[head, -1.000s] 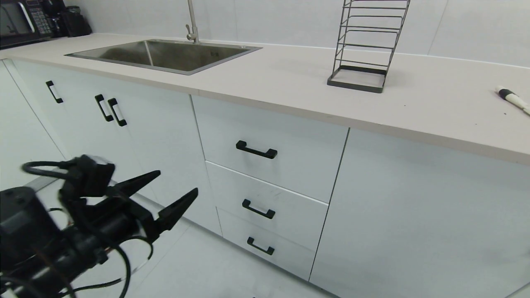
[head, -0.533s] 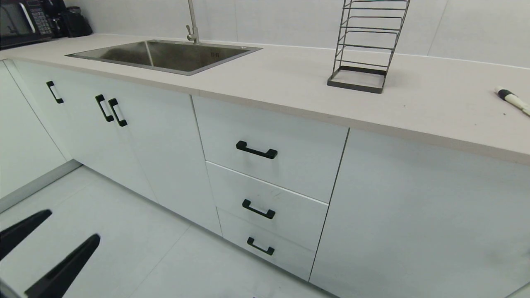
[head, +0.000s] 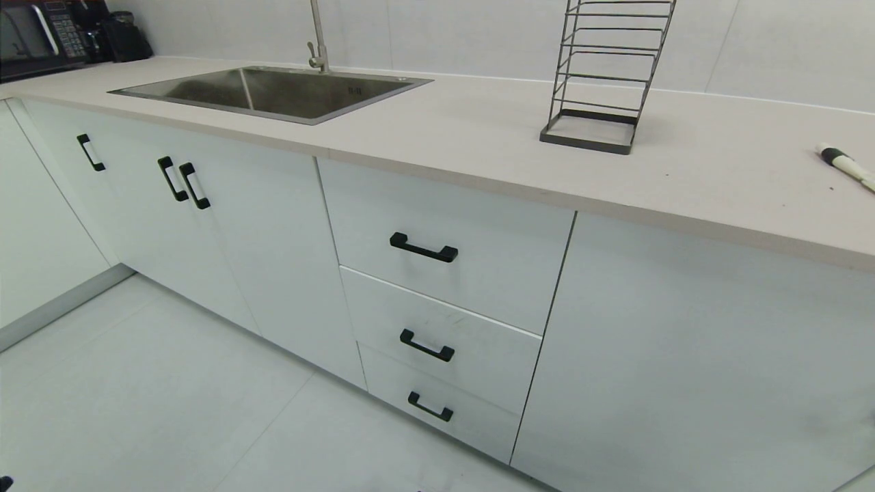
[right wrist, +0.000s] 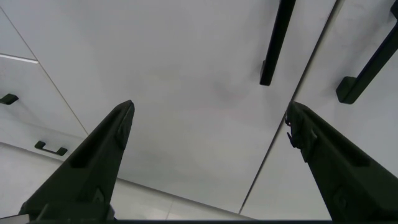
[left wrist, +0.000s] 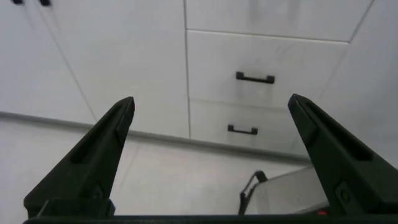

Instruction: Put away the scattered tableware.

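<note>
A white-handled utensil with a black band (head: pixel 846 162) lies on the beige countertop (head: pixel 478 143) at its far right edge. A tall wire rack (head: pixel 601 75) stands on the counter, right of the sink (head: pixel 273 89). Three white drawers with black handles (head: pixel 424 247) are stacked below the counter; all are closed. My left gripper (left wrist: pixel 211 102) is open and holds nothing; it is low, facing the lower drawers (left wrist: pixel 255 78). My right gripper (right wrist: pixel 210 107) is open and holds nothing, close in front of white cabinet doors with black bar handles (right wrist: pixel 277 43).
White cabinet doors (head: pixel 178 205) run left of the drawers, and a plain panel (head: pixel 683 355) sits to their right. A microwave (head: pixel 34 34) and dark appliances stand at the counter's far left. Grey tiled floor (head: pixel 171 410) lies open before the cabinets.
The left gripper, open throughout, has moved to the left out of the head view. The counter, rack and utensil have not moved.
</note>
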`<state>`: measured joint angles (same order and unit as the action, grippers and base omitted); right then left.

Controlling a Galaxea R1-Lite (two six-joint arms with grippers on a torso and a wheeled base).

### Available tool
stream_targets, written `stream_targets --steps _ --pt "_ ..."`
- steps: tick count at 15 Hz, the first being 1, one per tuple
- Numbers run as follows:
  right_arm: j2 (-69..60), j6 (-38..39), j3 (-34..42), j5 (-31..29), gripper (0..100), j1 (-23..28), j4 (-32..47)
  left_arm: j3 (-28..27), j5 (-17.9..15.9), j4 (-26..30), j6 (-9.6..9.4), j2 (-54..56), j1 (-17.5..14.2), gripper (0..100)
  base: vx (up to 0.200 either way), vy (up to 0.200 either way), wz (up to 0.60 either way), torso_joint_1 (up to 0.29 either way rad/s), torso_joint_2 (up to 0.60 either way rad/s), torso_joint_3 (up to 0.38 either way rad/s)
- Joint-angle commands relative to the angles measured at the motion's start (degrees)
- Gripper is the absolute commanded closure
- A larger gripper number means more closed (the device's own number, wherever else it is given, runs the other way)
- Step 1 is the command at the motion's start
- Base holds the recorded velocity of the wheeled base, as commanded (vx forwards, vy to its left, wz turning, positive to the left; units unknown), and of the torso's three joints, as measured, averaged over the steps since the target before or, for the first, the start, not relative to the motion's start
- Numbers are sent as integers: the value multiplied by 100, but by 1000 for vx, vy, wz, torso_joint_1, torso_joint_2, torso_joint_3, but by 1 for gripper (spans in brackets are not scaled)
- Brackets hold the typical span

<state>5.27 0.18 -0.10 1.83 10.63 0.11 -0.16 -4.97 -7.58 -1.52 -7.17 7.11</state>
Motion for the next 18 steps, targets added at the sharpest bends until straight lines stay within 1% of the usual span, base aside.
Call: stream_targets --steps 1,2,4,5,6,7,8,9,10,13,16,17,18 --pt "9 -1 1 2 0 -8 -2 16 49 73 12 172 -8 0 0 0 0 0 0 0" --pt "9 -9 1 2 0 0 -2 16 67 178 12 181 -8 0 0 0 0 0 0 0" --pt "9 -1 1 2 0 0 -2 16 278 609 29 181 -34 0 0 0 0 0 0 0" --pt "9 -1 1 2 0 0 -2 16 392 776 73 172 -52 0 0 0 0 0 0 0" --pt "9 -1 1 2 0 0 -2 16 409 758 91 181 -113 0 0 0 0 0 0 0" --pt "1 -1 1 2 0 0 -2 16 401 758 91 207 -289 0 0 0 0 0 0 0" --pt "9 -1 1 2 0 0 -2 16 401 749 64 392 -684 0 0 0 0 0 0 0" --pt "9 -1 1 11 0 -8 -2 16 383 758 56 585 -772 0 0 0 0 0 0 0" --pt "9 -1 1 2 0 0 -2 16 383 758 64 682 -720 0 0 0 0 0 0 0" --pt "9 -1 1 2 0 0 -2 16 383 767 117 717 -720 0 0 0 0 0 0 0" --pt "1 8 1 2 0 0 -2 16 392 767 82 717 -720 0 0 0 -600 -1 10 -1" --pt "1 -1 1 2 0 0 -2 16 383 767 126 717 -720 0 0 0 -600 7 -2 -2" --pt "1 -1 1 2 0 0 -2 16 383 767 126 717 -720 0 0 0 -600 7 2 -2"
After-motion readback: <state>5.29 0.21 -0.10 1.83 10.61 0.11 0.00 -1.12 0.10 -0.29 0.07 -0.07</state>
